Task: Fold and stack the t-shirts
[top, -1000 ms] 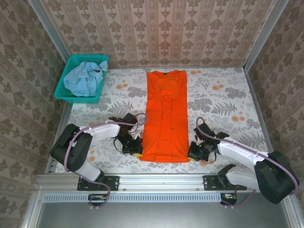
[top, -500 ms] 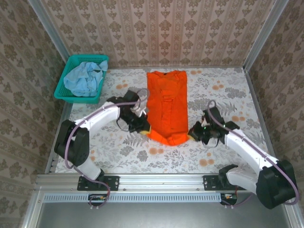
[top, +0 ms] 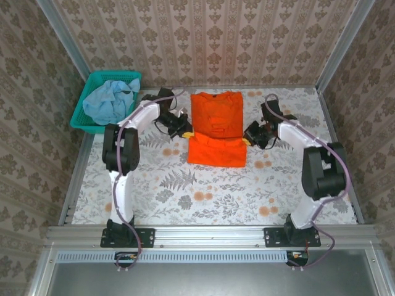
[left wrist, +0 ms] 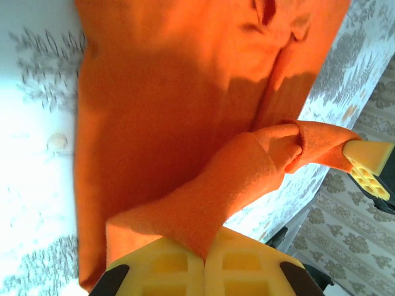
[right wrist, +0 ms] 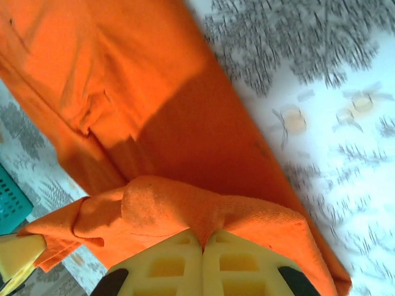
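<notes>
Currently: my left claw (top: 181,128) and right claw (top: 252,134), both clamped shut on hem corners of the orange t-shirt (top: 216,117), upper centre of frame, hem folded up over its body. Risk: uneven release skews the fold; a snagged corner drags cloth. Blue t-shirt (top: 106,103) lies in basket (top: 79,118), upper left.

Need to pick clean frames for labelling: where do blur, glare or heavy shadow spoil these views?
Top external: sharp and evenly lit. Left wrist: the table at left is washed out almost white, and a dark shadow crosses the orange t-shirt. Right wrist: the table print is smeared by blur.
</notes>
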You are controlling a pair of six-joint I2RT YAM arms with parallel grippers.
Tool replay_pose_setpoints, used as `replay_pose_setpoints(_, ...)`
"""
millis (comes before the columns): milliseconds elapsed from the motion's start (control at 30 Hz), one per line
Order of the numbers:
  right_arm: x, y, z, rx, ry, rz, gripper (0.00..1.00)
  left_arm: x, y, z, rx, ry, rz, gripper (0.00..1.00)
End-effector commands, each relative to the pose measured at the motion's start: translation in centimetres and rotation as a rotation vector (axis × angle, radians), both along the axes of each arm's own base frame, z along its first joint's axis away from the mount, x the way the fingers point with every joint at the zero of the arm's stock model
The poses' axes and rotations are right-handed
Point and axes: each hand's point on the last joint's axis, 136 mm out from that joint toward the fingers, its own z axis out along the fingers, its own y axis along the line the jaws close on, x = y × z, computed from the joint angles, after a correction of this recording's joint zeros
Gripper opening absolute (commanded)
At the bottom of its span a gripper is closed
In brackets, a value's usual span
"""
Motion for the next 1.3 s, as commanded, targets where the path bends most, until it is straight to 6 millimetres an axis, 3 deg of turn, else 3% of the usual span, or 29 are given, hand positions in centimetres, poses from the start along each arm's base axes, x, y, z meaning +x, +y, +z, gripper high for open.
replay_pose_setpoints(0, 0.8, -0.6, -0.7, -0.022, 0.042, 0.012, 0.00, 0.5, -0.1, 0.4, -0.020, 0.043, 0.010, 0.04)
replay_pose_setpoints(333, 3.3, -0.4, -3.0, 0.040, 0.111, -0.033, 0.01, 3.7, 0.0, -1.4, -0.012, 0.021, 0.093, 0.05)
replay_pose_setpoints(400, 3.8, -0.6, -3.4, 0.056, 0.124, -0.062, 0.09, 4.2, 0.1, -1.8, -0.004, 0.027, 0.119, 0.09)
replay_pose_setpoints(500, 4.6, -1.2, -3.1, 0.087, 0.116, -0.106, 0.35, 5.1, 1.0, -1.8, 0.036, 0.008, 0.164, 0.24)
replay_pose_setpoints(600, 5.2, -2.3, -1.6, 0.107, 0.070, -0.135, 0.49, 6.1, 2.5, -0.1, 0.079, -0.053, 0.210, 0.39)
replay_pose_setpoints(733, 3.7, -3.4, 1.3, 0.100, -0.010, -0.132, 0.53, 6.0, 5.0, 4.0, 0.182, -0.210, 0.243, 0.49)
replay_pose_setpoints(800, 2.4, -2.9, 2.8, 0.114, -0.069, -0.104, 0.49, 4.7, 5.1, 5.3, 0.176, -0.248, 0.249, 0.47)
replay_pose_setpoints(833, 1.3, -2.2, 3.0, 0.135, -0.085, -0.086, 0.42, 3.9, 4.8, 6.0, 0.158, -0.268, 0.239, 0.43)
replay_pose_setpoints(967, -2.5, 0.6, 2.6, 0.186, -0.108, -0.015, 0.12, -0.2, 2.1, 5.7, 0.121, -0.305, 0.126, 0.24)
replay_pose_setpoints(1067, -4.1, 2.1, 1.3, 0.176, -0.126, 0.005, 0.03, -2.8, -1.0, 4.1, 0.073, -0.276, 0.033, 0.11)
replay_pose_setpoints(1167, -4.5, 3.7, -0.2, 0.177, -0.113, 0.020, 0.02, -4.9, -3.6, 1.6, 0.074, -0.245, -0.035, 0.09)
replay_pose_setpoints(1267, -4.5, 5.0, -2.0, 0.174, -0.095, 0.046, 0.01, -5.6, -4.3, -1.2, 0.111, -0.233, -0.074, 0.08)
